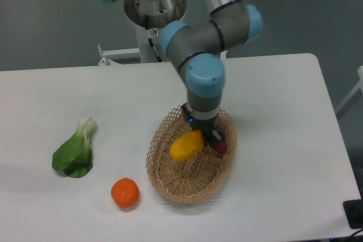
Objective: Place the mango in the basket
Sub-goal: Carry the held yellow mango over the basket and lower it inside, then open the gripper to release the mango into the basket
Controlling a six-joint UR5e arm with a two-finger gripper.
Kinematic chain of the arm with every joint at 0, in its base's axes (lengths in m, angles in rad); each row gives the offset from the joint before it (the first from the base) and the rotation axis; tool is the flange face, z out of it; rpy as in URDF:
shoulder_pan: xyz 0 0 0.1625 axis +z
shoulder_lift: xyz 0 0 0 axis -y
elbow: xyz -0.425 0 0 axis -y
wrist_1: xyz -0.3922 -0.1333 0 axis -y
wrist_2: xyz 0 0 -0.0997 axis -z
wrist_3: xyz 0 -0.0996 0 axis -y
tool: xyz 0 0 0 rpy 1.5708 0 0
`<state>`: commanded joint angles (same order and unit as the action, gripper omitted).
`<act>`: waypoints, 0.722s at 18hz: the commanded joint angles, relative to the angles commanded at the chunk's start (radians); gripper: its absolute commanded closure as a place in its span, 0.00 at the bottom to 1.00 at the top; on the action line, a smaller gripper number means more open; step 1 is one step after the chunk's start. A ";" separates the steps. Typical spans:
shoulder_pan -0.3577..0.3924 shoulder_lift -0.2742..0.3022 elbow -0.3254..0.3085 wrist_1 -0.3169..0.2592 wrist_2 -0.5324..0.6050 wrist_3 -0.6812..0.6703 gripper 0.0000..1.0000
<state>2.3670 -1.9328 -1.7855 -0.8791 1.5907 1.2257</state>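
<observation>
Fingers (pixel 199 134) of our arm clamp the mango (pixel 186 145), holding it above the inside of the basket (pixel 170 182) on the table (pixel 283 168); a sweet potato (pixel 220 146) lies in the basket beside it.

bok choy (pixel 74 152), round orange fruit (pixel 125 192), sweet potato (pixel 220 147)

The place looked like a robotics lab or test cell. A plain white table (pixel 283 196) filled most of the frame, with bare grey-blue flooring (pixel 45 21) across the top. At upper centre, the grey-and-blue arm (pixel 204 32) rose from a white pedestal (pixel 154 32) bolted to a metal base plate (pixel 122 54). No household furnishings showed.
</observation>
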 joint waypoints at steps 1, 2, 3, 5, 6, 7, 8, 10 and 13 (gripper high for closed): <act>-0.005 -0.002 0.001 0.003 -0.003 0.000 0.52; -0.005 -0.003 0.002 0.003 -0.005 0.001 0.49; -0.006 -0.003 0.000 0.002 -0.008 0.005 0.42; -0.006 -0.003 -0.006 0.002 -0.012 0.006 0.16; -0.006 -0.003 -0.008 0.002 -0.012 0.002 0.01; -0.009 -0.005 -0.006 0.002 -0.012 0.000 0.00; -0.011 -0.003 -0.006 0.000 -0.012 -0.002 0.00; -0.011 -0.003 -0.002 0.000 -0.012 -0.003 0.00; -0.003 -0.002 0.021 -0.004 -0.012 0.000 0.00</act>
<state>2.3638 -1.9343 -1.7642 -0.8836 1.5785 1.2256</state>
